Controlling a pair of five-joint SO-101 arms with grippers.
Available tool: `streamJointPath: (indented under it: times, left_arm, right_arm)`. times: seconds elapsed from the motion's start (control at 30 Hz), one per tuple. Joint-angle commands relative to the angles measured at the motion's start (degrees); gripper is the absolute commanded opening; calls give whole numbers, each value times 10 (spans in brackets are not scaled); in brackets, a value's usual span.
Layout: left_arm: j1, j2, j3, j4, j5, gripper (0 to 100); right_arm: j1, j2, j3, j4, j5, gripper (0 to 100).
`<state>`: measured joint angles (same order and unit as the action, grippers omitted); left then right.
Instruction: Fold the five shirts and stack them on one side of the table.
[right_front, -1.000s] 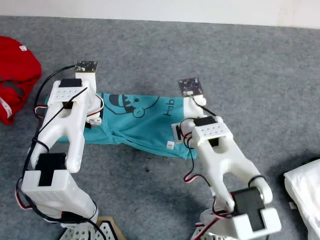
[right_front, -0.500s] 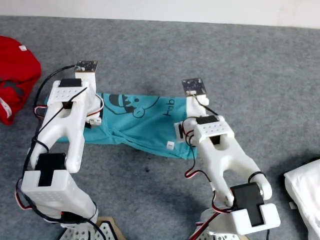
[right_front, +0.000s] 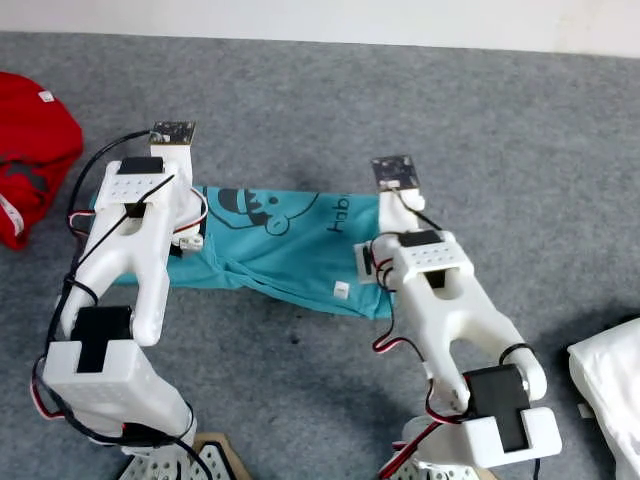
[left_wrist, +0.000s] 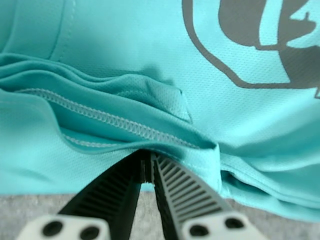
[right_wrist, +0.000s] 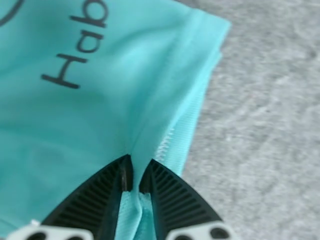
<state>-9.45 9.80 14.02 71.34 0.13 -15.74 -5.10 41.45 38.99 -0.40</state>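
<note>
Teal shirt lies partly folded on grey table. Left claw pinches its bunched hem at left end. Right claw pinches fold at right edge. Red shirt far left of it, white shirt far right.

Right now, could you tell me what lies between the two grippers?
The teal shirt, its printed middle, spans from left gripper to right gripper; the high view shows it.
</note>
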Motion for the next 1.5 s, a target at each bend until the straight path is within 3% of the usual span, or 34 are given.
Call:
streamJointPath:
  times: [0.0, 0.2, 0.47, 0.6, 0.97, 1.27, 1.47]
  left_arm:
    - [14, -85, -38, 68, 7, 7]
    - [-16, -213, -26, 108, 14, 7]
    - [-121, -243, 14, 108, 48, 7]
    - [-153, -243, 14, 108, 48, 7]
    - [-216, -242, 24, 104, 48, 7]
    - [-266, -242, 36, 100, 48, 7]
    - [-284, -242, 92, 31, 49, 7]
  right_arm:
    - [36, -10, -48, 12, -7, 8]
    - [86, -10, -135, 130, -4, 8]
    - [140, -10, -148, 143, 25, 7]
    - [134, -10, -158, 161, 26, 7]
    - [-150, -3, -416, 256, 20, 7]
    - [-316, 124, -545, 170, 40, 7]
    - [-398, 279, -675, 134, 77, 7]
